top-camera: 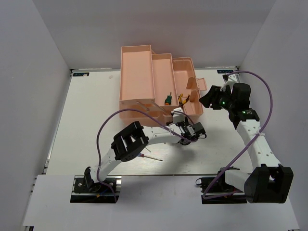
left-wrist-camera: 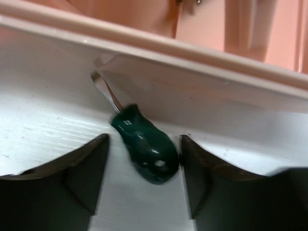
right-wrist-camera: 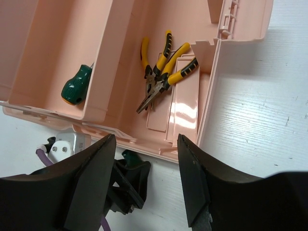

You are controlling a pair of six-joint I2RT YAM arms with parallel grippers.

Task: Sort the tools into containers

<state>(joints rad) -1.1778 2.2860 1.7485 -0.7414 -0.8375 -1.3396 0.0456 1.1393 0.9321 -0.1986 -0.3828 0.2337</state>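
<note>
Left gripper (left-wrist-camera: 144, 140) open astride the green screwdriver (left-wrist-camera: 144, 150), holding nothing. Shaft butts the toolbox (left-wrist-camera: 192, 53); your lift may snag it there.

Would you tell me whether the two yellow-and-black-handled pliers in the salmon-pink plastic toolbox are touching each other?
Touching. The right wrist view shows the yellow-and-black-handled pliers crossed, one lying over the other, in the salmon-pink plastic toolbox.
</note>
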